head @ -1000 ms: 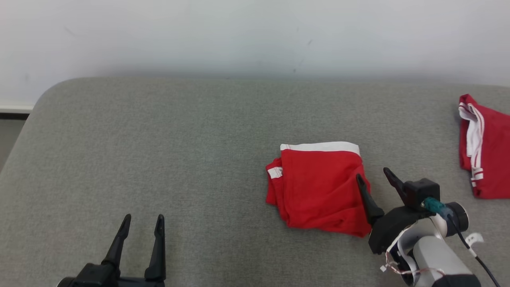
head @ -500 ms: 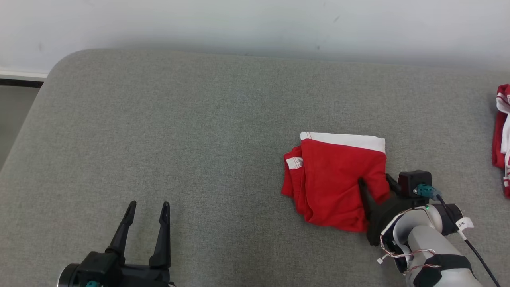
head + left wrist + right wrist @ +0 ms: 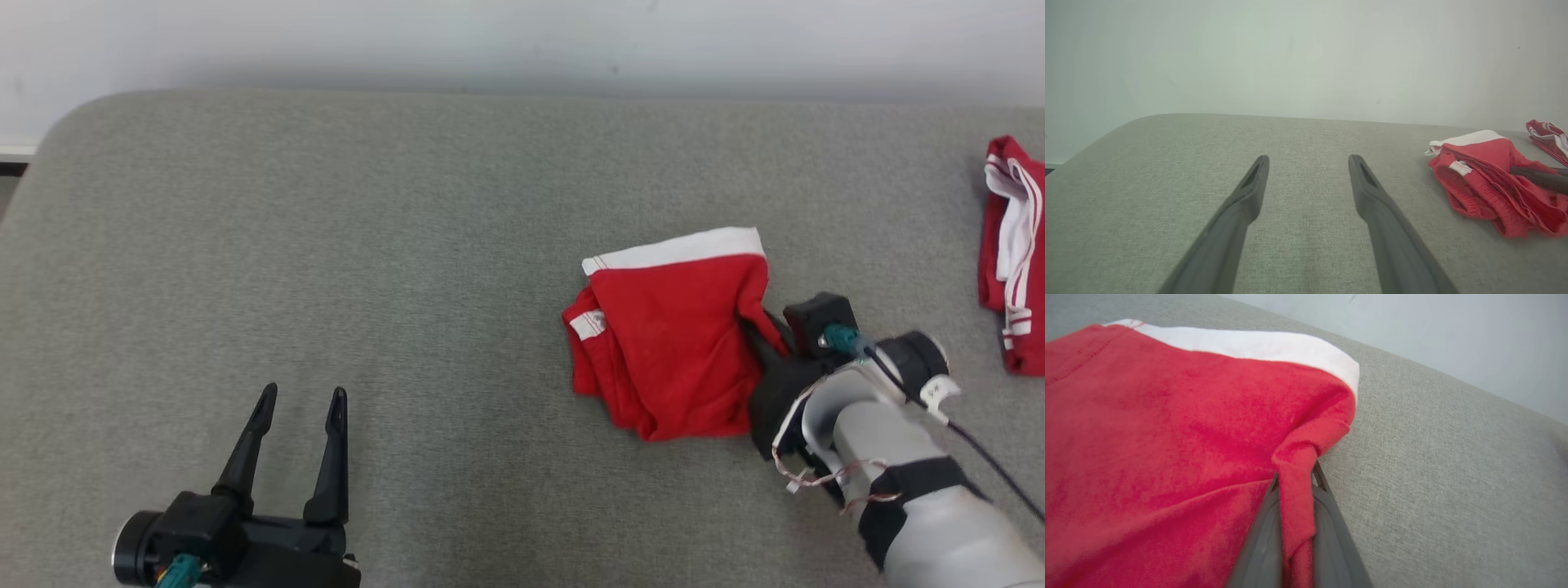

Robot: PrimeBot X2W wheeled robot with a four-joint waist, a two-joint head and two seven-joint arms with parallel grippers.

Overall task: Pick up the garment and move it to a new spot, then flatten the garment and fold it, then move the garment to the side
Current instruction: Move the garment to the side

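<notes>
Garment: red, folded to a rough rectangle about as wide as it is long, so it has no marked long axis. It lies on the grey table. Its white band runs along the far edge, crosswise to the line the right fingers point along.

Right fingers: closed on the garment's right-hand edge. The right wrist view shows a narrow ridge of red cloth pulled up into a pleat between them. I cannot tell how many layers are caught. All the rest of the cloth spreads ahead and to the left of the pinch, with bare table to its right.

Left fingers: spread wide, holding nothing. The garment is well apart from them, ahead and off to their right.

A second red garment lies well apart, to the right of the right fingers.

Judgement: the fold looks done, so the step in hand is the move aside, by the right arm alone. With the grip at one edge, the stack would trail behind the pinch. The lower layers, if not caught, could slide out and open.
</notes>
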